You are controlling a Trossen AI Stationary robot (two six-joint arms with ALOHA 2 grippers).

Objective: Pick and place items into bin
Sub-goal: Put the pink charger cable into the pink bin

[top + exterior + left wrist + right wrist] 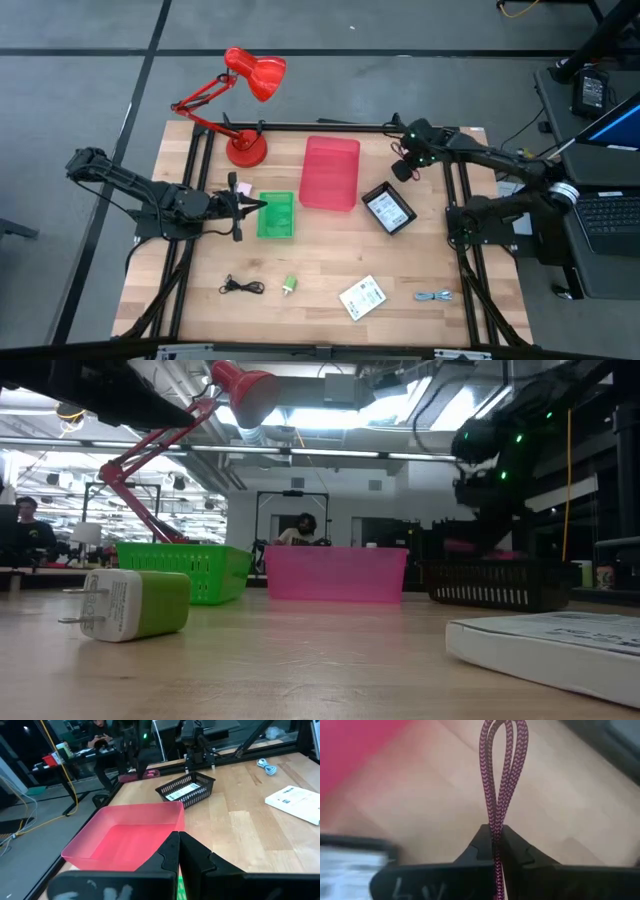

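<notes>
Right gripper [496, 851] clamped on braided maroon cable [499, 780], at one o'clock on the table, beyond the black mesh basket [388, 209].

Best carried clear of the table, loop hanging free, then released over the pink plastic bin [330, 172]. Left gripper [178, 851] closed, empty, at nine o'clock over the green basket [277, 215]. No print on the white packet [361, 297] legible.

Both arms are showing as dark, jointed links with black cables running along them. The right arm's wrist [418, 135] is glowing with small green lights, and each pincer is ending in two black, wedge-shaped fingers [192, 852] with faint pale scrawled markings below.
</notes>
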